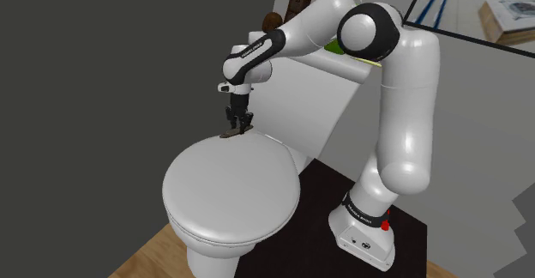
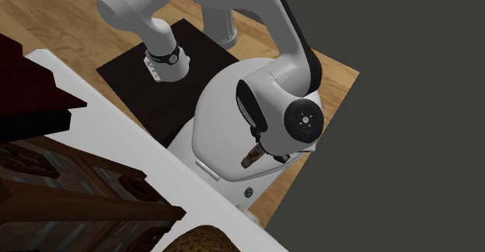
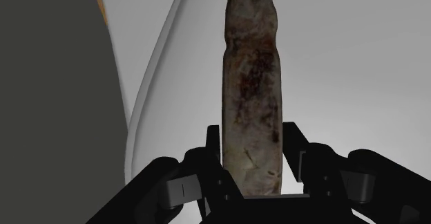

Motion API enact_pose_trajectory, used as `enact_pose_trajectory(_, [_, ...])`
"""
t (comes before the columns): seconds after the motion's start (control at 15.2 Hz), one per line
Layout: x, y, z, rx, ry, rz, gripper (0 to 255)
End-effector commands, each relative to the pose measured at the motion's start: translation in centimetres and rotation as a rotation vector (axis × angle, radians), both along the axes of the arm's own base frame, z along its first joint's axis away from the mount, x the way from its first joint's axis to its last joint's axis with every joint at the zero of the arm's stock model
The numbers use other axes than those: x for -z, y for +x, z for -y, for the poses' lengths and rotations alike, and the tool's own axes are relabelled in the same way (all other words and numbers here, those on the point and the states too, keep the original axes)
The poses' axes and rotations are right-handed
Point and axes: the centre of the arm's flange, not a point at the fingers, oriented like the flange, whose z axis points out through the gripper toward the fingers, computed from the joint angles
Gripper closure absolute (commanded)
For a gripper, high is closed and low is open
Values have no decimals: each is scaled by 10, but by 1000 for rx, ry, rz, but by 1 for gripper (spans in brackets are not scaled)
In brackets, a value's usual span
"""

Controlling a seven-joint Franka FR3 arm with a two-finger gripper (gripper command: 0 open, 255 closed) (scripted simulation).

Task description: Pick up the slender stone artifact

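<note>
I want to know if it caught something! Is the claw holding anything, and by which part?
Yes. The claw clasps the stone near one end, squeezing its two long sides.

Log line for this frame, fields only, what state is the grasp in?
phase: grasp | tool: shut on stone artifact | location: rear of white toilet lid | lift: cannot tell

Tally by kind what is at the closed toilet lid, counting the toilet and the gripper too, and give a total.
Slender brown-grey stone artifact: 1
Black gripper, clasping that artifact: 1
White toilet: 1
Total: 3
</note>
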Motion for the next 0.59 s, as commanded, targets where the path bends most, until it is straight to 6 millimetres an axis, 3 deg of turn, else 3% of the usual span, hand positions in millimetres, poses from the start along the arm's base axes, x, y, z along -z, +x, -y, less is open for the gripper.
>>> enact_pose_trajectory(0.0, [-11,0,0,0,0,0,255])
enact_pose_trajectory(0.4, [-43,0,0,0,0,0,255])
enact_pose_trajectory(0.53, [-44,0,0,0,0,0,255])
